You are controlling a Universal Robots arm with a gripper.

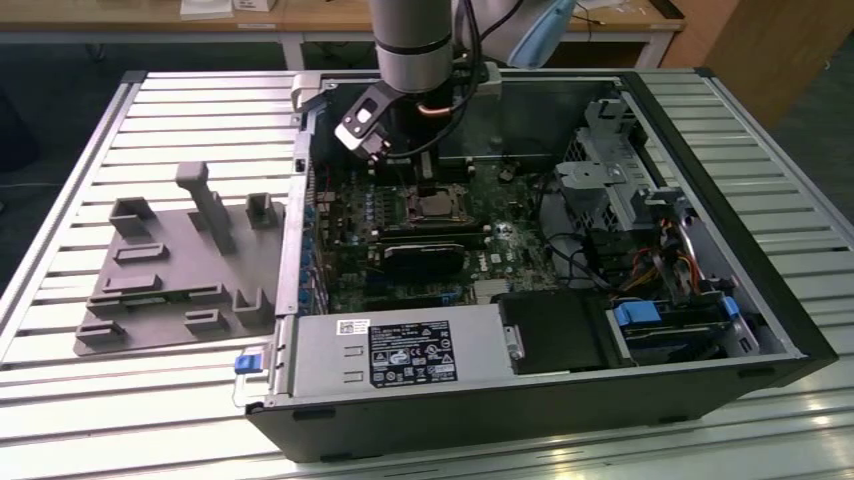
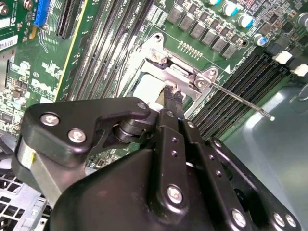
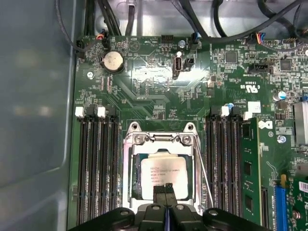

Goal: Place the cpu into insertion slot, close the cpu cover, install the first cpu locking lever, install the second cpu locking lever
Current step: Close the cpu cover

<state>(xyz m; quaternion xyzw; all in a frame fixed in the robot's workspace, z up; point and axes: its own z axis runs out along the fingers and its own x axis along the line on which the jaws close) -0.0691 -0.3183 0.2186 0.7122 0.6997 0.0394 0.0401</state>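
1. Slatted metal table (image 1: 107,400) is noted as the work surface. An open computer case (image 1: 534,425) is laid on it, with a grey moulded tray (image 1: 160,290) set beside the case toward the exterior view's left.
2. Inside the case a green circuit board (image 3: 159,91) is seen. The socket (image 1: 408,207) is located well in from the board's edges, between two banks of long black memory slots (image 3: 98,163).
3. The chip (image 3: 163,171) is found seated flat in the socket, pale top upward. The cover frame (image 3: 163,139) is judged to be lowered around it, though full closure cannot be confirmed.
4. The arm (image 1: 414,40) is positioned over the socket. The claw (image 3: 165,188) is recorded as clenched, its fingertips pressed together with nothing seen between them. The tips are placed at the chip's edge nearest the claw; whether contact is made cannot be told.
5. Key relation: the chip and cover frame lie directly ahead of and beneath the tips, and no sideways offset is observed.
6. One thin lever (image 2: 240,101) is seen along the socket's side. Its long axis runs roughly with that side, and its free end is lifted clear. It is judged to be unlatched.
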